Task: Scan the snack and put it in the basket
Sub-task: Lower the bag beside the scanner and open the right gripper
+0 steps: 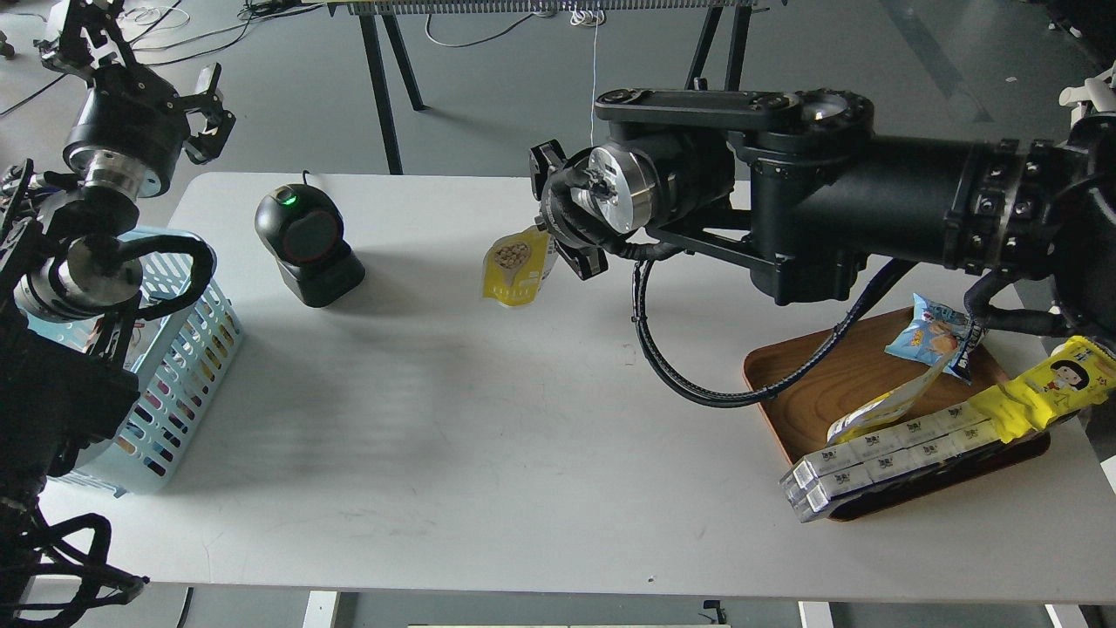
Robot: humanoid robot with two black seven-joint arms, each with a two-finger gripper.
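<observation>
The snack, a yellow and white pouch with a round picture of nuts, hangs upright over the middle back of the white table, right of the black scanner. My right gripper is shut on the pouch's upper right edge. The pouch's front faces me, not the scanner, whose green light is on. The light blue basket stands at the table's left edge, partly hidden by my left arm. My left gripper is open and empty, raised beyond the table's back left corner.
A brown wooden tray at the right holds a small blue packet, a yellow pack with a cartoon face, a second yellow-white pouch and long white boxes. My right arm's cable loops over the tray's left side.
</observation>
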